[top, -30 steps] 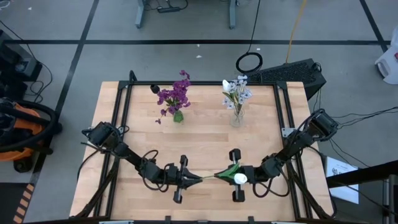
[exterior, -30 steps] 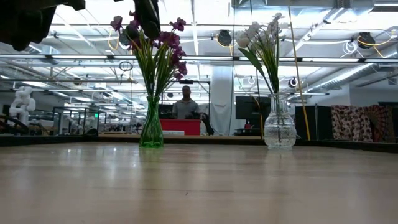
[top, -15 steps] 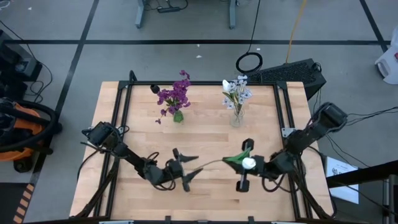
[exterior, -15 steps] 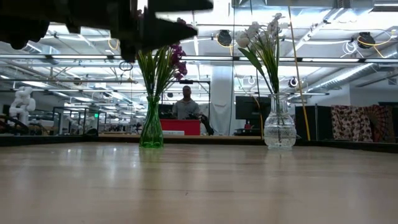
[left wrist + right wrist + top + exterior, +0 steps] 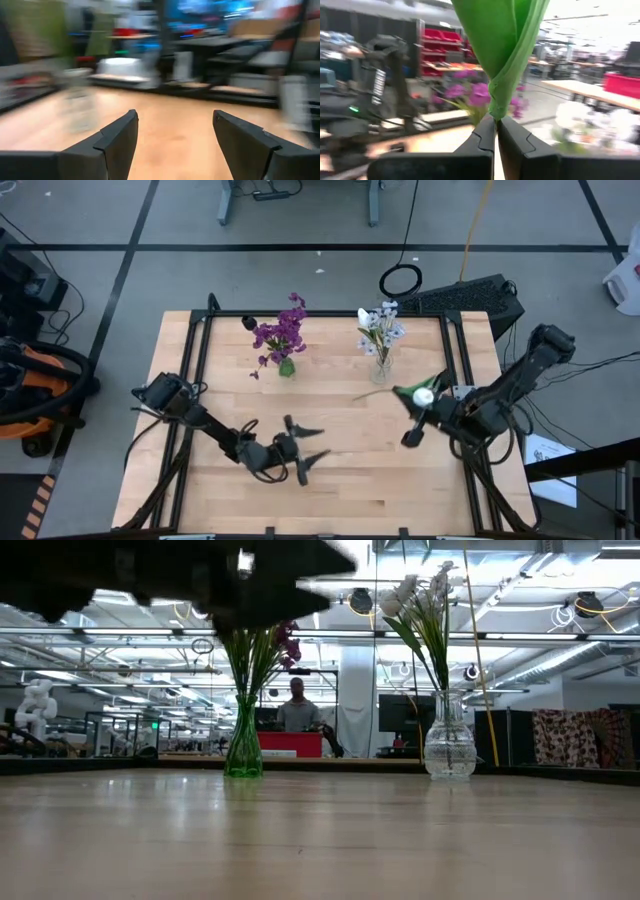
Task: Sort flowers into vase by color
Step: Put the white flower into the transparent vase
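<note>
Right gripper (image 5: 425,412), fingers clamped on a white flower (image 5: 423,395) w/ green leaf, holds it above table nr the clear vase (image 5: 380,370). Left gripper (image 5: 308,446) fingers apart, empty, mid-table front.

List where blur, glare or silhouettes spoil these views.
Left wrist view: room streaked with motion blur, open left gripper sharp. Right wrist view: background soft, green leaf crisp in the shut right gripper. Low view: an arm is a black blurred silhouette against bright ceiling lights; vases sharp. High view: evenly lit, clear.
</note>
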Available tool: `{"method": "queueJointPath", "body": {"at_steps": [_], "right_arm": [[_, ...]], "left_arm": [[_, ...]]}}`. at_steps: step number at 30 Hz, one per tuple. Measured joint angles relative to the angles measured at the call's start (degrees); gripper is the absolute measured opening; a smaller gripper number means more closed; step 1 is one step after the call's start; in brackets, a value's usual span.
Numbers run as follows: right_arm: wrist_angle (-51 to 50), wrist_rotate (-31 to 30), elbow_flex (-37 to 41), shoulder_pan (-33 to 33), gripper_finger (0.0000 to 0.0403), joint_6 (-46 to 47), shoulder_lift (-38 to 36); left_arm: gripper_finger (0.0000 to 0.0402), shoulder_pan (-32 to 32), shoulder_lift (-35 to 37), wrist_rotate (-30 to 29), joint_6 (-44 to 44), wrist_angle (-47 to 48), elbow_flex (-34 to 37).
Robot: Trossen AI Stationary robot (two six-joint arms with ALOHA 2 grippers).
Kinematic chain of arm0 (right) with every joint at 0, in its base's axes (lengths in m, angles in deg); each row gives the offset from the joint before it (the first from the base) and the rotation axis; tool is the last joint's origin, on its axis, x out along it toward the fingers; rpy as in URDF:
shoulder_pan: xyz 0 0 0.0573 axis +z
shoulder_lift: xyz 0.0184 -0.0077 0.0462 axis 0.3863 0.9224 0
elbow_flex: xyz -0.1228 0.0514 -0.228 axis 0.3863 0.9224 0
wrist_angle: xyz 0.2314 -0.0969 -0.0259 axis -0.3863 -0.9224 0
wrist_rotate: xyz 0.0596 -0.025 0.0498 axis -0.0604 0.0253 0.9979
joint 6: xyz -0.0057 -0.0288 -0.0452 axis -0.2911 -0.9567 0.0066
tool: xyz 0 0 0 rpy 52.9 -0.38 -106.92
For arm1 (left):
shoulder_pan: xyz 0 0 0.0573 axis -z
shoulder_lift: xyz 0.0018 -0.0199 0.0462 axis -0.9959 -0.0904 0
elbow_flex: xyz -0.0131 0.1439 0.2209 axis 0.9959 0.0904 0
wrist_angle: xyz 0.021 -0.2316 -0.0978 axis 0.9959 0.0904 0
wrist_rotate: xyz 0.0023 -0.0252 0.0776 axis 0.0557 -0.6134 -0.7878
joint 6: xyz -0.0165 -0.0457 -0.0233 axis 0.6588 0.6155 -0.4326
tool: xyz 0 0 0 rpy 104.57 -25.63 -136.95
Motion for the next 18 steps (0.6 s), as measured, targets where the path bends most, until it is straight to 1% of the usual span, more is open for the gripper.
{"method": "queueJointPath", "body": {"at_steps": [2, 3, 4, 8, 13, 15, 18], "right_arm": [[-3.0, -2.9, 0.0, 0.0, 0.0002, -1.0, -2.0], [-4.3, -4.2, 0.0, 0.0, 0.0002, -1.3, -2.8], [-5.6, -5.7, 0.0, 0.0, 0.0002, -1.3, -3.5], [-9.1, -10.2, 0.0, 0.0, 0.0002, -1.2, -5.3], [-10.7, -16.5, 0.0, 0.0, 0.0002, -1.5, -5.5], [-12.7, -16.6, 0.1, -0.2, 0.0002, 0.1, -5.5], [-15.3, -16.6, 0.6, -0.8, 0.0002, 5.1, -5.6]], "left_arm": [[0.0262, -1.6, 0.6, 10.0, 1.7, 0.0, 0.0], [0.0262, -2.4, 0.7, 13.9, 2.8, -0.1, 0.0], [0.0262, -3.2, 0.7, 16.5, 3.2, 0.0, 0.0], [0.0262, -6.3, 0.7, 19.4, 4.2, 2.5, 0.0], [0.0262, -9.8, 0.6, 23.7, 7.3, 7.5, 0.0], [0.0262, -10.7, 0.6, 25.3, 8.4, 8.5, 0.0], [0.0262, -11.8, 0.6, 27.1, 8.9, 8.9, 0.0]]}}
